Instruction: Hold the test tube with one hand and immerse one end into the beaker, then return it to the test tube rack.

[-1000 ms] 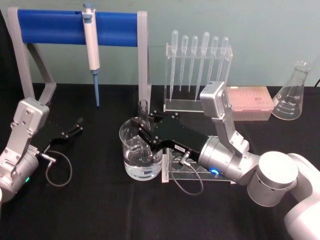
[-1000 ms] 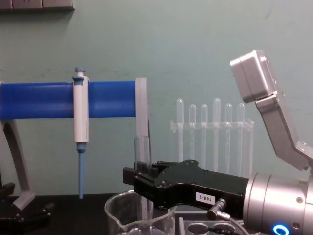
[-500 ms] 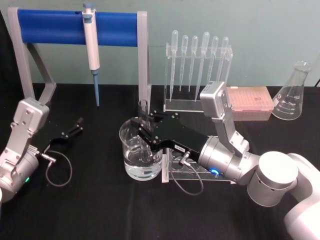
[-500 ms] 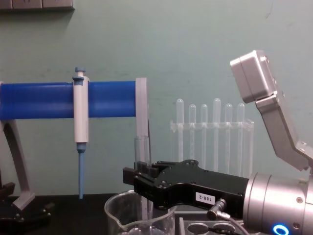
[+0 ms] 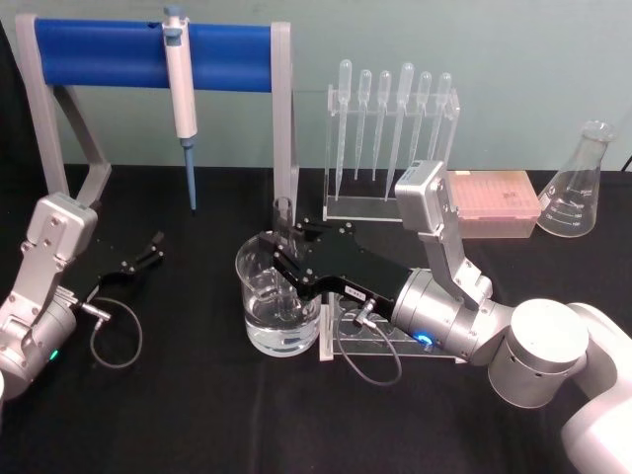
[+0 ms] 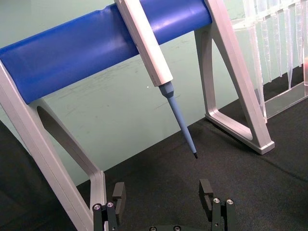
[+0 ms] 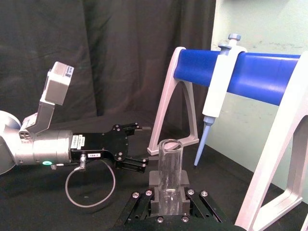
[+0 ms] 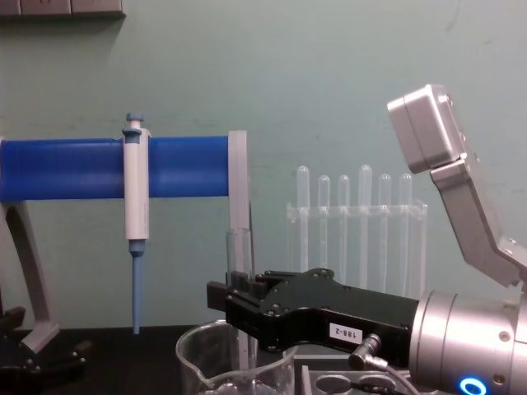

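Note:
The test tube [image 5: 283, 213] stands upright, and my right gripper [image 5: 287, 259] is shut on its middle. The clear tube [image 8: 239, 251] rises above the black fingers, its open rim [image 7: 169, 144] on top. Its lower part goes down inside the beaker [image 5: 259, 308], a wide glass vessel with water in its bottom. The beaker's rim and spout [image 8: 194, 349] show just under the right gripper [image 8: 236, 301]. My left gripper [image 5: 150, 251] rests open and empty over the table at the far left, well away from the beaker.
A blue-barred stand [image 5: 99, 54] at the back left carries a white pipettor [image 5: 180, 89] with a blue tip. A clear rack of plastic pipettes [image 5: 390, 138], a pink tip box [image 5: 494, 197] and a conical flask [image 5: 578, 183] line the back right. A clear tube rack [image 5: 370, 336] lies beneath my right arm.

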